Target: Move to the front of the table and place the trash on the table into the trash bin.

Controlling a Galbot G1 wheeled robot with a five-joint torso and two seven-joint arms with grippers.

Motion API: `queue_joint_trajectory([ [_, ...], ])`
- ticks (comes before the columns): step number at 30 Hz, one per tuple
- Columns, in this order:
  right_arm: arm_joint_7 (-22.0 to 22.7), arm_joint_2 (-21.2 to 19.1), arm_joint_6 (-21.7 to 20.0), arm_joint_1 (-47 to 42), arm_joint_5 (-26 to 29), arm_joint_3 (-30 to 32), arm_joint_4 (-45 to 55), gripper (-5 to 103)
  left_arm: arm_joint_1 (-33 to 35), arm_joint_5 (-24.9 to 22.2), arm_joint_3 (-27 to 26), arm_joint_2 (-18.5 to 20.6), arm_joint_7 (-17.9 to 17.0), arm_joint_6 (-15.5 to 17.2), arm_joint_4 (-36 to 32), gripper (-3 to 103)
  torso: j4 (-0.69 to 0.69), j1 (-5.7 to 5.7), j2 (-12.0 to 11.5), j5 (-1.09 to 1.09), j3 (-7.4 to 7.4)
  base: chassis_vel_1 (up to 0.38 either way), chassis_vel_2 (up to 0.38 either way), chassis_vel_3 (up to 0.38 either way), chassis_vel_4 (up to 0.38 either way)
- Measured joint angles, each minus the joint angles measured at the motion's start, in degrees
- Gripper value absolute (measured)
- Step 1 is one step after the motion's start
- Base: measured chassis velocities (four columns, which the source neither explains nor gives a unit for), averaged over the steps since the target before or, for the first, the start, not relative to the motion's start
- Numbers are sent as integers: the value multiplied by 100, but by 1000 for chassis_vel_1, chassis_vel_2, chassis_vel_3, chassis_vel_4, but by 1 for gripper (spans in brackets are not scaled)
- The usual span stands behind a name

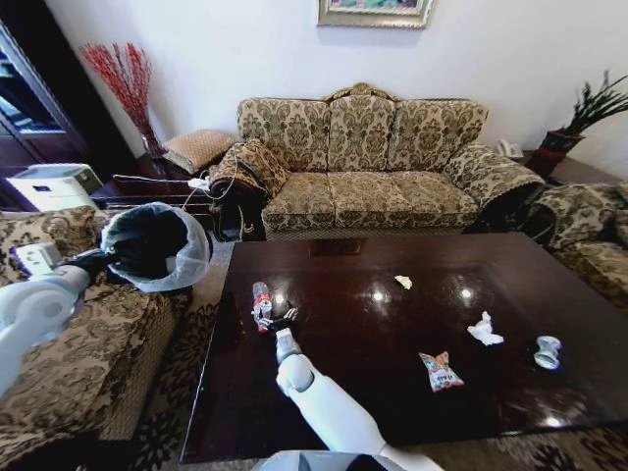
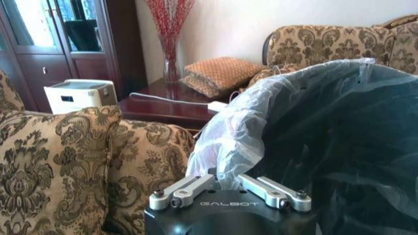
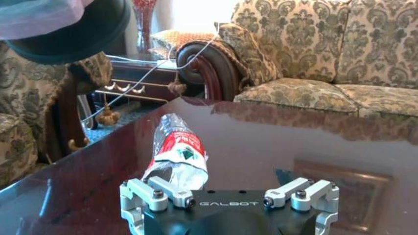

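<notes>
On the dark glossy table [image 1: 353,412] the trash lies scattered. A clear bottle with a red label [image 1: 261,300] lies near the left edge. A pale scrap [image 1: 403,282] sits mid-table, with a white tissue [image 1: 484,331], a snack wrapper [image 1: 441,371] and a silvery cup [image 1: 547,351] toward the right. My right gripper [image 1: 279,321] is open right at the bottle [image 3: 177,152], its jaws spread wide. My left gripper [image 2: 225,180] is shut on the liner rim of the black trash bin [image 1: 149,243], held up beside the table's left end over the armchair.
A patterned sofa [image 1: 363,167] stands behind the table. A matching armchair [image 1: 69,353] stands to the left and another seat [image 1: 589,235] to the right. A side table with cables [image 1: 186,186], a white appliance [image 1: 54,184] and a vase of red twigs [image 1: 128,83] fill the back left corner.
</notes>
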Motion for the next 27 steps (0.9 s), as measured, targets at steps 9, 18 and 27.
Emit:
queue_joint_trajectory([
  [9, -194, -9, -85, -153, -24, -278, 499, 100, 23, -5, -27, -7, 0, 0, 28, 0, 0, 3, -1, -4, 2, 0, 0, 0, 0],
  [18, -202, -11, -110, -103, -62, -406, 532, 100, 37, -5, -13, -18, -1, -5, -20, 0, 0, 2, -1, -4, 2, 0, 0, 0, 0],
  [27, -415, -13, -19, 50, 373, -376, 94, 100, 69, -19, -15, 17, -15, -11, -80, 0, 0, 2, -1, -2, 1, 0, 0, 0, 0],
])
